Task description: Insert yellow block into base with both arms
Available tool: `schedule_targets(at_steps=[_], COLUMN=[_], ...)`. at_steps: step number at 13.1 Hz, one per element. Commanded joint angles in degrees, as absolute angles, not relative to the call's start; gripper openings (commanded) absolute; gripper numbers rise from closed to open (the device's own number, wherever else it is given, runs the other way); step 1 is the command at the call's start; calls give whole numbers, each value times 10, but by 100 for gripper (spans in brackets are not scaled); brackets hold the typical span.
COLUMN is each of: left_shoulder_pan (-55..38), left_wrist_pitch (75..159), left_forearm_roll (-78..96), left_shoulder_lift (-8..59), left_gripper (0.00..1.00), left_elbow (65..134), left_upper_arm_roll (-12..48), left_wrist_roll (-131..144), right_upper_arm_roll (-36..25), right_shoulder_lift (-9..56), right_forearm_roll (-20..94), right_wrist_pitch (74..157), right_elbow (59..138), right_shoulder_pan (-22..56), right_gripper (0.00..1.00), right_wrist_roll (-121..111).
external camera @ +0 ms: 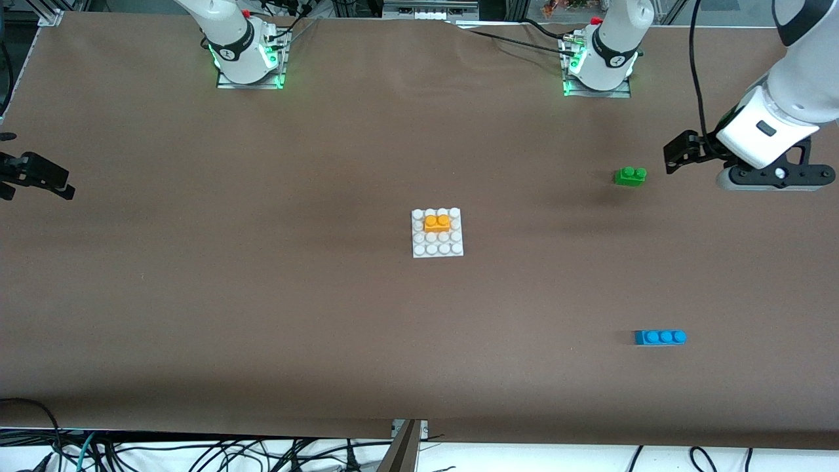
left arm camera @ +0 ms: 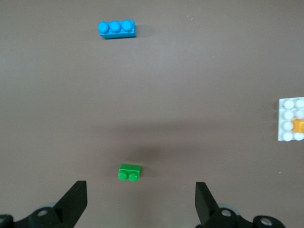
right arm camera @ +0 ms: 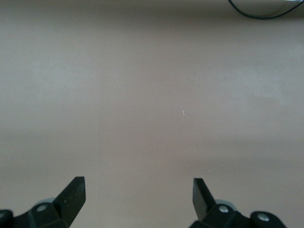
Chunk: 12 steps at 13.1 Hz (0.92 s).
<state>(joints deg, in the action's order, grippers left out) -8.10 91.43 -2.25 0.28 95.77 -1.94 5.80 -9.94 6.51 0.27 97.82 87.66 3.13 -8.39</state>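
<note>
1. Left gripper is spread wide, holding nothing, over table near green brick; right gripper is spread too, waiting over its table end.
2. Blue brick is seen nearest cam.
3. Yellow block is seen sitting on base, mid table; job looks unfinished, w/ green and blue bricks still off it.

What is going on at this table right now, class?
Neither arm is handling anything. The yellow block already sits on the white base in the middle of the table. The left claw hangs open, empty, toward the left arm's end, near the green brick. The right claw is open and empty at the right arm's end. A blue brick lies nearer the front camera than the green one.
</note>
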Motion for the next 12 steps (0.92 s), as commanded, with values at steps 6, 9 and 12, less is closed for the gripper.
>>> schedule_targets(at_steps=[6, 9, 12], left_shoulder_pan=[-73, -73, -72], left_wrist_pitch=[908, 908, 908], left_forearm_roll=[18, 18, 18], left_shoulder_lift=[-13, -12, 4], left_gripper=[100, 100, 100], left_elbow=[980, 976, 949], left_upper_arm_roll=[-25, -28, -30], left_wrist_roll=[61, 62, 62], right_upper_arm_roll=[-95, -95, -95], right_shoulder_lift=[74, 74, 74], right_forearm_roll=[-1, -4, -4], right_wrist_pitch=[973, 973, 973], right_elbow=[865, 865, 865], right_shoulder_pan=[30, 42, 42], right_gripper=[100, 100, 100], right_wrist_roll=[-93, -89, -89])
